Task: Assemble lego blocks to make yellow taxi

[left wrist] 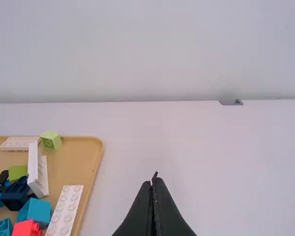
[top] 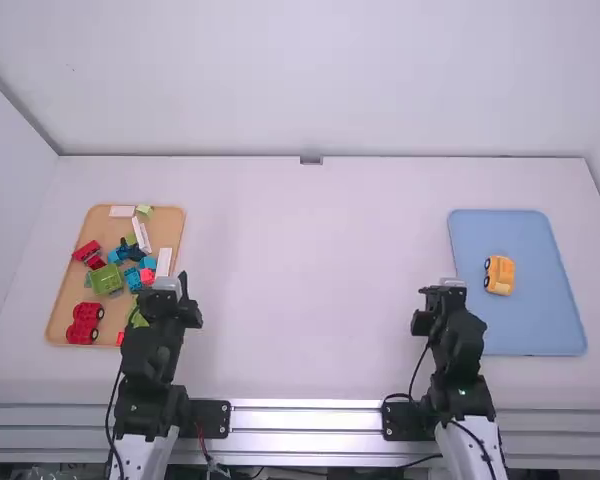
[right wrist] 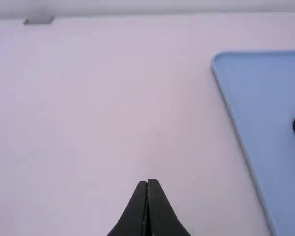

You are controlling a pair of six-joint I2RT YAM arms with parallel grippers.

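No readable text, labels, brands, numbers or signs in any of the three views.

White table (top: 310, 300) — tan tray (top: 168, 222), blue tray (top: 545, 320)

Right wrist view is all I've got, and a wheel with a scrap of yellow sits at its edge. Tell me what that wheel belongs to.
Observer: A small yellow vehicle, seen whole in the high view on the blue tray.
Operator: Good. Now find me the other lego blocks.
Observer: Those blocks are piled on the tan tray, out in front of the left arm and on the table's far side from yours.
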